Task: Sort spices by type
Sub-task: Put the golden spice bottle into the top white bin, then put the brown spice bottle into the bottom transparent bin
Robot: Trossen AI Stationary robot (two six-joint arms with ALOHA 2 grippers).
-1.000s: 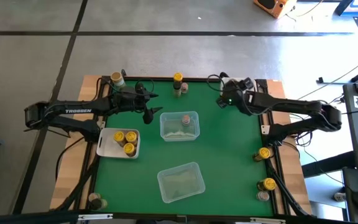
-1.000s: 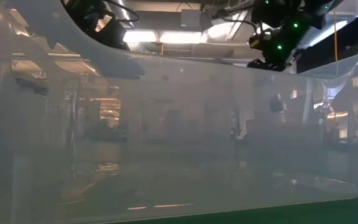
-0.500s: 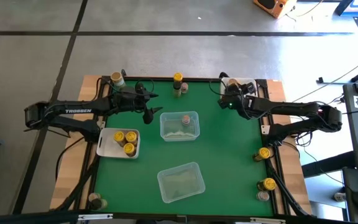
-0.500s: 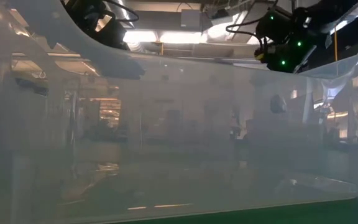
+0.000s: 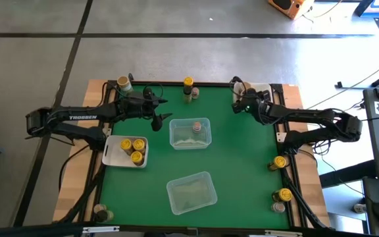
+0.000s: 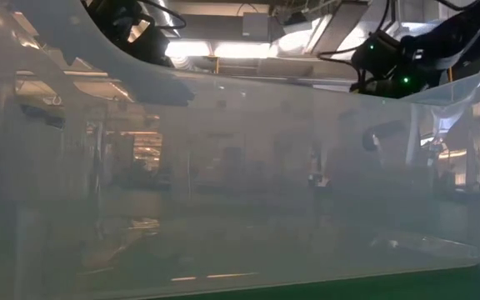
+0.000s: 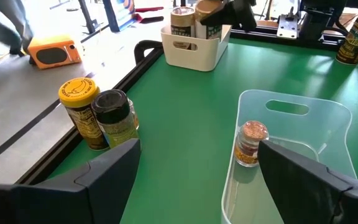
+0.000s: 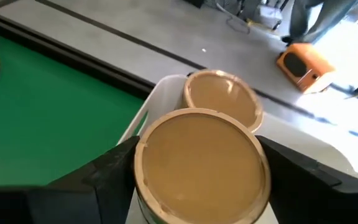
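Right gripper (image 5: 241, 104) has lowered over the white tray (image 8: 160, 93) at the far right corner. Its fingers straddle a tan-lid spice jar (image 8: 202, 163), second tan-lid jar (image 8: 221, 99) just beyond; gripping or letting go, cannot tell. Jar looks light, rigid, smooth-sided: hold below the lid. Left gripper (image 7: 197, 180) spread, empty, beside the clear tub (image 7: 328, 118).

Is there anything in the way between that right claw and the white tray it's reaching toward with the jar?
Nothing visible blocks it. The right gripper has a tan-lidded jar between its fingers, right over the white tray at the table's far right corner. One tan-lidded jar already stands inside, just beyond it, so room there looks tight.
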